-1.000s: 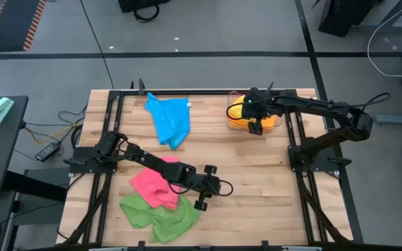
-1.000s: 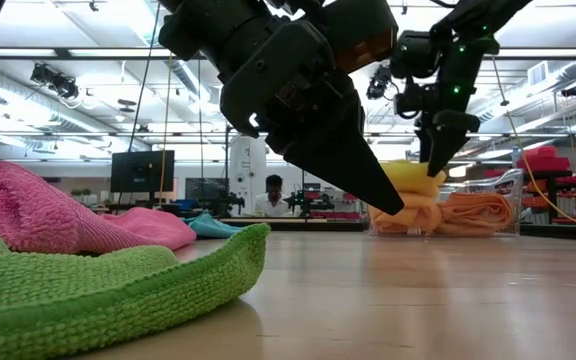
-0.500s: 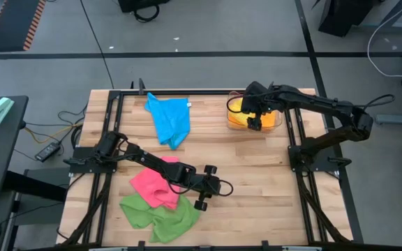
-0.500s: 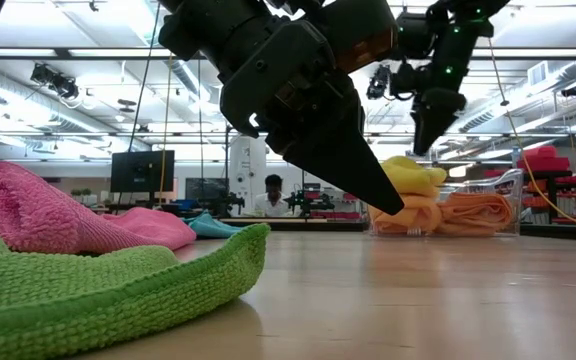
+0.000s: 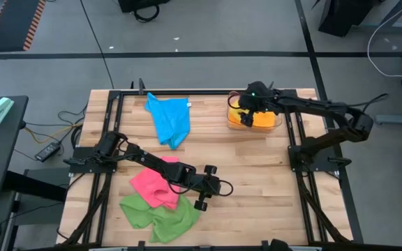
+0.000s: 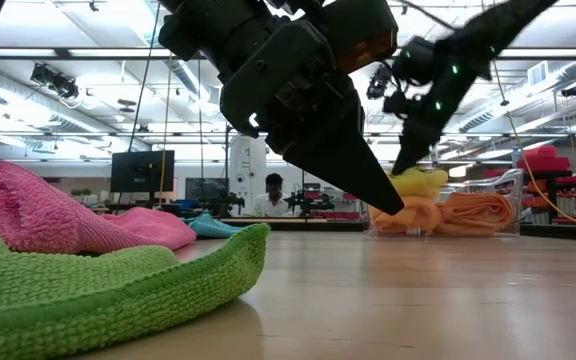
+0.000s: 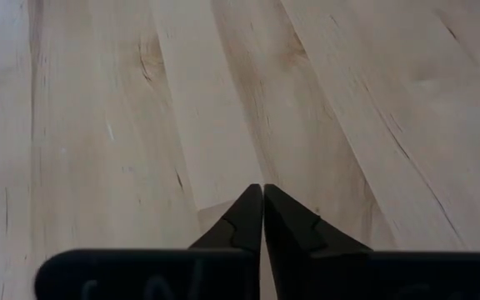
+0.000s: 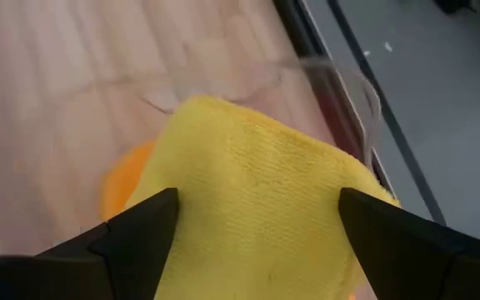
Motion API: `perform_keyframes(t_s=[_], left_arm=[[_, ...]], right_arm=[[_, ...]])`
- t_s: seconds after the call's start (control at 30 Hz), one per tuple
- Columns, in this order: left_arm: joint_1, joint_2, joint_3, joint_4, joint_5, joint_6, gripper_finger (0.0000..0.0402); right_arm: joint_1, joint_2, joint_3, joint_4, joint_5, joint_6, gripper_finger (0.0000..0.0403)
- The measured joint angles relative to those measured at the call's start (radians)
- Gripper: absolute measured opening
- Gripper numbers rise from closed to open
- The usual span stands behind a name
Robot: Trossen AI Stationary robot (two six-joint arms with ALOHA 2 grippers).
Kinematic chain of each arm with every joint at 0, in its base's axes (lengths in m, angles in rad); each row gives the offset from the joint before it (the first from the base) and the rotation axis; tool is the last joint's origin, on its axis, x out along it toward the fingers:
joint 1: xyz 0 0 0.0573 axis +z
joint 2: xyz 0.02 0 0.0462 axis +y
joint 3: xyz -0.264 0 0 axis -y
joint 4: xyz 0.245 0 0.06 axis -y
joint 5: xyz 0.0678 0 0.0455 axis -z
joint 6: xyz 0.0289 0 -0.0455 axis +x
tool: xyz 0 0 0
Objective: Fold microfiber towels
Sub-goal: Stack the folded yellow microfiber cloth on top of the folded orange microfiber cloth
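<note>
Table [image 5: 257, 174]: your towels lie at nine o'clock.
Right gripper [image 8: 252, 218]: fingers wide apart, straddling yellow towel [image 8: 257, 192], gripping nothing.
Left gripper [image 7: 262, 200]: fingers together, empty.

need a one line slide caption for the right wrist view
Right claw, fingers spread wide, poised over the yellow towel piled on an orange towel in the clear bin.

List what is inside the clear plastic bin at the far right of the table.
The clear plastic bin holds a folded yellow microfiber towel on top of an orange microfiber towel. The yellow one covers only part of the orange one, and anything beneath them cannot be seen.
</note>
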Motion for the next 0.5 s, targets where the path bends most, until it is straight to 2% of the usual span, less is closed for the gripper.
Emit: perform_keyframes(t_s=[0.13, 0.23, 0.37, 0.5], left_arm=[[0.0, 0.0, 0.0, 0.0, 0.0, 0.0, 0.0014], [0.0, 0.0, 0.0, 0.0, 0.0, 0.0, 0.0011], [0.0, 0.0, 0.0, 0.0, 0.0, 0.0, 0.0019], [0.0, 0.0, 0.0, 0.0, 0.0, -0.006, 0.0026]], right_arm=[[-0.055, 0.0, -0.102, 0.126, -0.08, 0.017, 0.0334], [-0.072, 0.0, -0.14, 0.156, -0.11, 0.035, 0.0331], [-0.073, 0.0, -0.141, 0.149, -0.111, 0.044, 0.033], [-0.062, 0.0, -0.088, 0.135, -0.089, 0.07, 0.033]])
